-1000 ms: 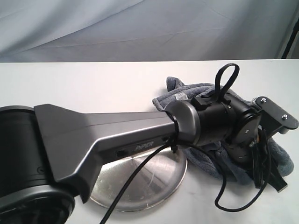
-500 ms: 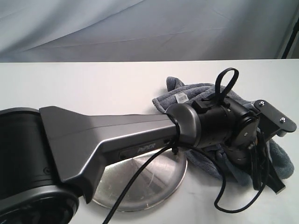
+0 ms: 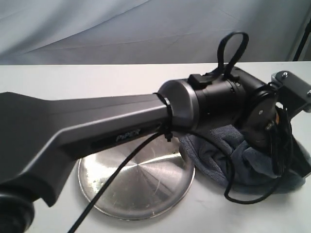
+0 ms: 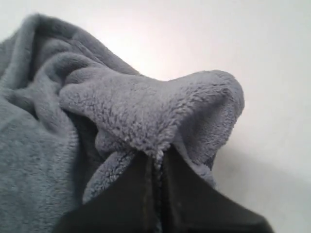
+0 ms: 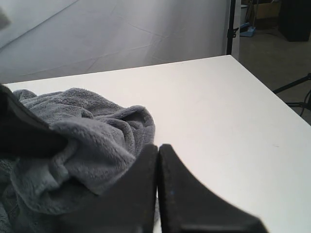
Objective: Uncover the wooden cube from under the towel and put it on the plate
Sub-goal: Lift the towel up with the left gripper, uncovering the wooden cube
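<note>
— What fills the upper part of the frame?
— A creased grey backdrop (image 3: 121, 29), above a white table (image 3: 87, 80). A dark pole (image 3: 303, 44) slants at the upper right edge.

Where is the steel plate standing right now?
In the exterior view the plate lies on the white table, low in the middle, partly behind the left arm; the towel sits close against its right side.

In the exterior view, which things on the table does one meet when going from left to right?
the plate → the towel. The left arm crosses above both, so it has no clear place in this order.
</note>
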You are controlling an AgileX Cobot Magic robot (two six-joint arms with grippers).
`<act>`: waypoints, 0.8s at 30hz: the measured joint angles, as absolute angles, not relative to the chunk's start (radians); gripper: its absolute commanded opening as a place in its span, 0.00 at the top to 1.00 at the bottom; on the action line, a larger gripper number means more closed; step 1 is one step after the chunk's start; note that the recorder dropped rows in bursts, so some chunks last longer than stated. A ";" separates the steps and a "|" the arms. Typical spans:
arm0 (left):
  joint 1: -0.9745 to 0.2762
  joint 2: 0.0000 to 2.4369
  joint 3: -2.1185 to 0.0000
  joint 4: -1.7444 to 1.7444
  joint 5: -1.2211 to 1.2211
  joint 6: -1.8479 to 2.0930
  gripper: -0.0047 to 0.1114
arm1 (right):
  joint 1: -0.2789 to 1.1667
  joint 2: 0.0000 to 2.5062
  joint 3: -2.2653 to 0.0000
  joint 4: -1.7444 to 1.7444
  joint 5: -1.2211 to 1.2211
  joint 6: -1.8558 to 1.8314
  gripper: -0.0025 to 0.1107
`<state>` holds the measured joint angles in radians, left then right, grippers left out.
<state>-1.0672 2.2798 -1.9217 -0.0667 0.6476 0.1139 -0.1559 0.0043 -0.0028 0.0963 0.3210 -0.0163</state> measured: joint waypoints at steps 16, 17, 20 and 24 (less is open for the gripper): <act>-0.979 2.089 -1.922 0.000 0.622 0.037 0.96 | -0.156 0.004 -0.003 0.096 0.321 -0.016 0.98; -0.977 2.076 -1.922 0.000 0.615 0.037 0.96 | -0.156 0.004 -0.003 0.096 0.321 -0.016 0.98; -0.977 2.041 -1.922 0.008 0.598 0.036 0.96 | -0.156 0.004 -0.003 0.096 0.321 -0.016 0.98; -0.977 2.002 -1.922 0.031 0.593 0.035 0.96 | -0.156 0.004 -0.003 0.096 0.321 -0.016 0.98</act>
